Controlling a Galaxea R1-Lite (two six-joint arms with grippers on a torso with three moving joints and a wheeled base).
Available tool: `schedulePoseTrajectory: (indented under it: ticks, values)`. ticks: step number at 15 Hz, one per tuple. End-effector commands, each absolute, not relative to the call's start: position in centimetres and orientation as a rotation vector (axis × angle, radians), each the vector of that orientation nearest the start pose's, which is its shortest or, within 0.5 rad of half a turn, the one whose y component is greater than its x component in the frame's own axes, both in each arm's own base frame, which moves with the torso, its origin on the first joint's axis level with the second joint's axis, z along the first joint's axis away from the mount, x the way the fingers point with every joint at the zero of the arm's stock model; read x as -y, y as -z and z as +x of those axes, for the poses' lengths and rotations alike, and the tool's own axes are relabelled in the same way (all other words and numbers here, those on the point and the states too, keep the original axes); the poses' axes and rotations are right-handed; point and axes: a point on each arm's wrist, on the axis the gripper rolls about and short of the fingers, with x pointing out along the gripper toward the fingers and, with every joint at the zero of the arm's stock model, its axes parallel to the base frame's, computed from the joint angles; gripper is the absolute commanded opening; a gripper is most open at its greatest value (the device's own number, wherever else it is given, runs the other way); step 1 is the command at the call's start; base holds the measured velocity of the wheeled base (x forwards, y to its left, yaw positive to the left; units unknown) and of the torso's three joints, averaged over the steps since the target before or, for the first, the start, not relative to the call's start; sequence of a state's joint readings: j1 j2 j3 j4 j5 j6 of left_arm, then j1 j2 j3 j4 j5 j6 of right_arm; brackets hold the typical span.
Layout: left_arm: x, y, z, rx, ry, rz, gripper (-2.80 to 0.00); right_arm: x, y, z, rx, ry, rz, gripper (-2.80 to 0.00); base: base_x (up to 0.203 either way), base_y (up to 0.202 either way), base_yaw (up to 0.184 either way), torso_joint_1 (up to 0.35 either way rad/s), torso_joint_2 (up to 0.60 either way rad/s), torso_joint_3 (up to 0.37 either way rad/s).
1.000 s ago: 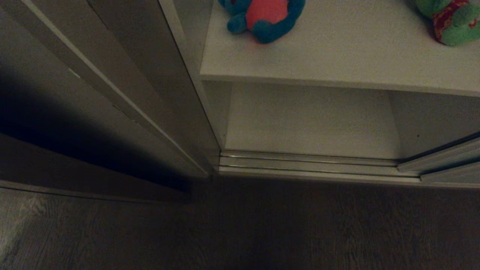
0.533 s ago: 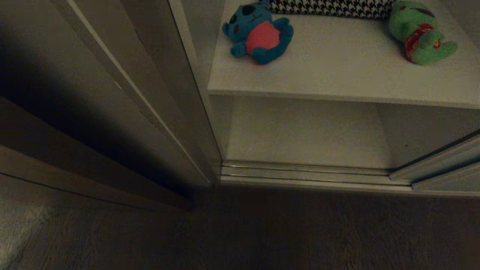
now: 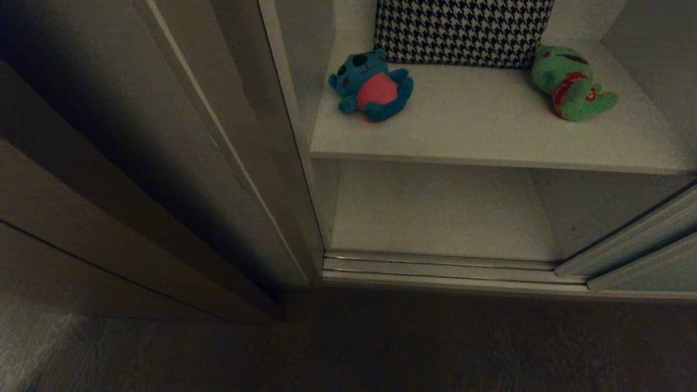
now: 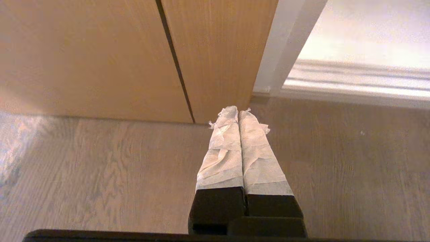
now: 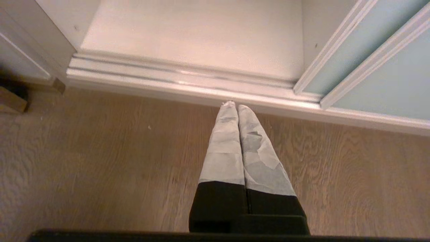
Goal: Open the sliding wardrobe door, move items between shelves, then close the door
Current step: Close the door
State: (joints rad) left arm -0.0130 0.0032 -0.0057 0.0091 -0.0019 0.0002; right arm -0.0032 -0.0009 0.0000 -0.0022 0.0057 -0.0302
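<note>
The wardrobe stands open. On the upper white shelf (image 3: 490, 136) lie a blue plush toy with a red belly (image 3: 373, 86) at the left and a green frog plush (image 3: 569, 83) at the right. The lower shelf (image 3: 441, 212) (image 5: 201, 30) is bare. Two pale grey-green sliding doors (image 3: 631, 256) (image 5: 356, 53) are pushed to the right on the floor track (image 3: 435, 269). Neither arm shows in the head view. My left gripper (image 4: 238, 112) hangs shut over the floor by the brown side panel (image 4: 134, 57). My right gripper (image 5: 235, 107) hangs shut just before the track (image 5: 188, 80).
A black-and-white houndstooth pillow (image 3: 463, 30) leans at the back of the upper shelf between the toys. The dark wooden side panel (image 3: 136, 179) rises left of the opening. Wood-grain floor (image 3: 381, 348) runs in front of the wardrobe.
The head view has tilted upward: the whole scene slid down, bringing both plush toys fully into sight and revealing the pillow. Nothing in the wardrobe has moved.
</note>
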Motion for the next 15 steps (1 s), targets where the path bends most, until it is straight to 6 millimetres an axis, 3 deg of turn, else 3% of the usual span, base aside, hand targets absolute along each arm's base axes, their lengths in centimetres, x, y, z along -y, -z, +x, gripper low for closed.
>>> schedulePoseTrajectory:
  ticks: [1, 5, 15]
  values:
    - [-0.02, -7.63, -2.29, -0.008, 0.014, 0.000, -2.80, -0.02, -7.58, -2.28, 0.003, -0.003, -0.031, -2.80, 0.000, 0.000, 0.000, 0.001, 0.00, 0.203]
    - [-0.02, -7.63, -2.29, -0.008, 0.014, 0.000, -2.80, -0.02, -7.57, -2.27, 0.000, -0.003, -0.031, -2.80, 0.000, 0.000, 0.000, 0.002, 0.00, 0.181]
    - [-0.02, -7.61, -2.25, 0.000, 0.014, -0.003, -2.80, -0.02, -7.58, -2.28, 0.002, -0.003, -0.031, -2.80, 0.000, 0.000, 0.000, 0.001, 0.00, 0.018]
